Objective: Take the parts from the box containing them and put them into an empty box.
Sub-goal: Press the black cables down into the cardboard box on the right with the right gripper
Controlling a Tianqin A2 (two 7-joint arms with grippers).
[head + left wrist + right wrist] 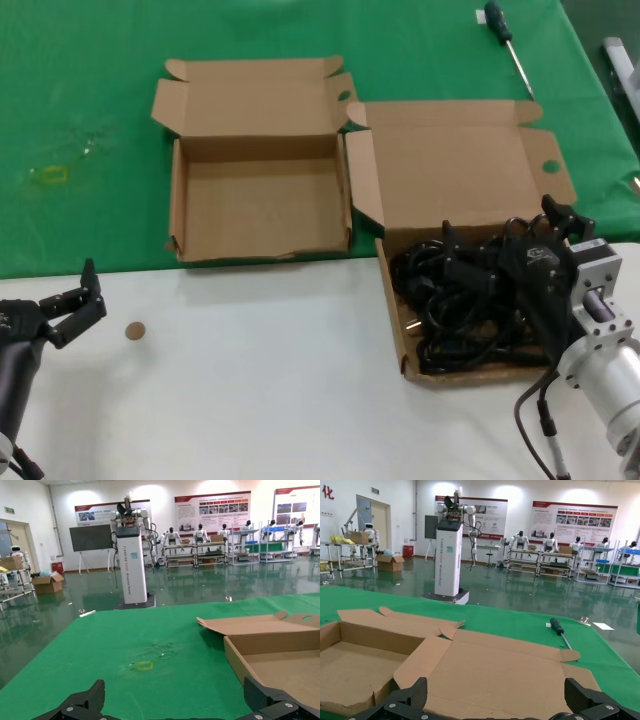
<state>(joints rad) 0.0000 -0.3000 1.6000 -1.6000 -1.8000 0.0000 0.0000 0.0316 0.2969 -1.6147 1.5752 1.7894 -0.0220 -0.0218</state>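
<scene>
The black power cords lie tangled in the wider low-walled cardboard box at the right, its big lid folded back. My right gripper is open and hovers over the cords at the box's right side, holding nothing; in the right wrist view it faces the lid, and the cords are hidden there. The narrower empty box stands open at the centre left and also shows in the right wrist view. My left gripper is open and idle at the lower left.
A black-handled screwdriver lies on the green cloth at the far right. A small brown disc lies on the white table near my left gripper. A yellow mark is on the cloth at the far left.
</scene>
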